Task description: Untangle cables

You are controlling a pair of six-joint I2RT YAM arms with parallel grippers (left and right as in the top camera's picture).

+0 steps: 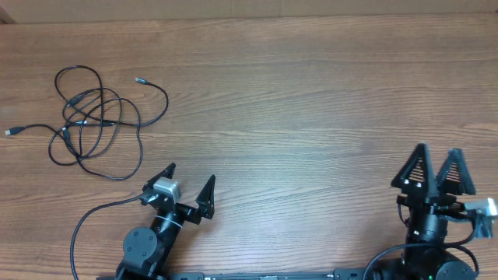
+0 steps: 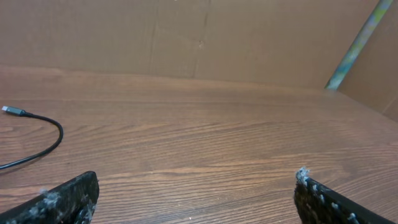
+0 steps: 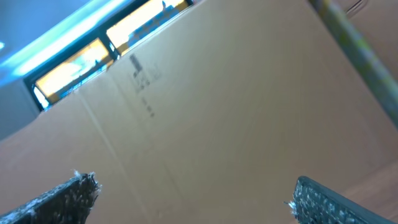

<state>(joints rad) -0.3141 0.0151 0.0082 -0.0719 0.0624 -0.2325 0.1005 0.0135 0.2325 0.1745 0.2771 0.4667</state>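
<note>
The cables (image 1: 93, 117) lie as thin black cords tangled in loose loops at the far left of the wooden table, with small plug ends sticking out left and right. One cord end with a silver-tipped plug (image 2: 15, 112) shows at the left of the left wrist view. My left gripper (image 1: 189, 183) is open and empty, near the front edge, to the right of and nearer than the tangle. My right gripper (image 1: 437, 167) is open and empty at the front right, far from the cables; its camera shows its fingertips (image 3: 193, 190) and cardboard.
A brown cardboard wall (image 2: 199, 37) stands along the table's far edge. A pale green strip (image 2: 357, 43) leans at the wall's right. A thicker black wire (image 1: 85, 225) runs from the left arm's base.
</note>
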